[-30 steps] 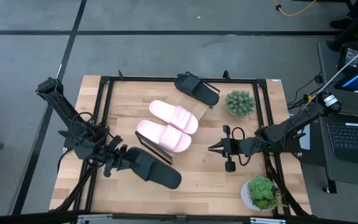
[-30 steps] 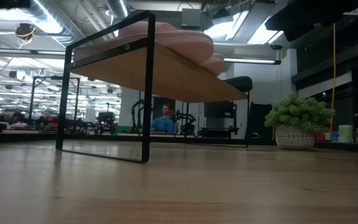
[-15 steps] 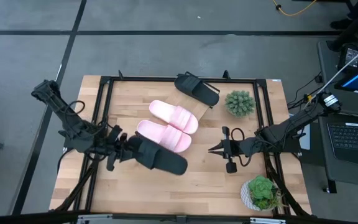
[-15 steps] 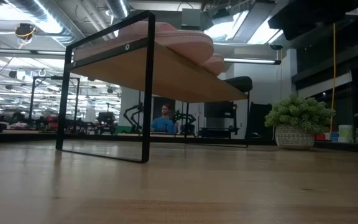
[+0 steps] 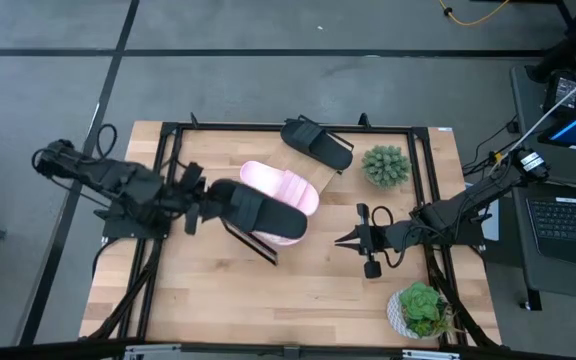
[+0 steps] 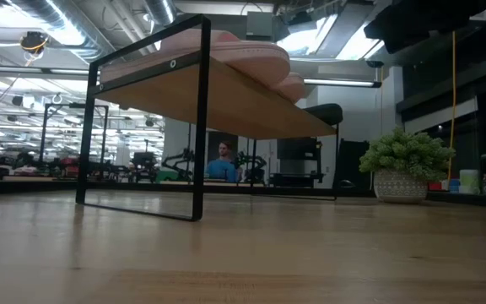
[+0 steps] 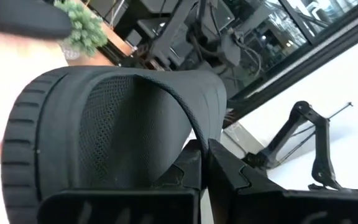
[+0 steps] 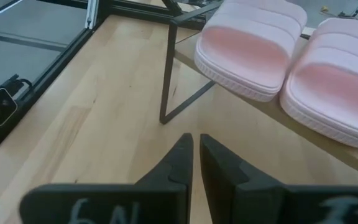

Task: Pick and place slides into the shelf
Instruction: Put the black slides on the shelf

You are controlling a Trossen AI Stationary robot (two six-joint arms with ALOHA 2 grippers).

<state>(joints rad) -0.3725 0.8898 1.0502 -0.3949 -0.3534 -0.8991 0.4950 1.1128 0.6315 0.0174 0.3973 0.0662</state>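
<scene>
Black rubber fills our left hand (image 5: 200,194): its fingers pinch the black slide (image 5: 251,208) by the toe end, carrying it above the shelf (image 5: 290,160), over the nearer of the two pink slides (image 5: 286,186), which lie side by side on the slanted board. Beyond the pink pair from this hand, a second black slide (image 5: 316,144) rests at the shelf's far end. Our right hand (image 5: 346,239) hovers well above the tabletop (image 5: 328,290), fingers (image 8: 178,163) pressed nearly together and holding nothing, just beside the shelf's edge. Past that hand stand two potted plants (image 5: 386,166), one on each side of the arm.
</scene>
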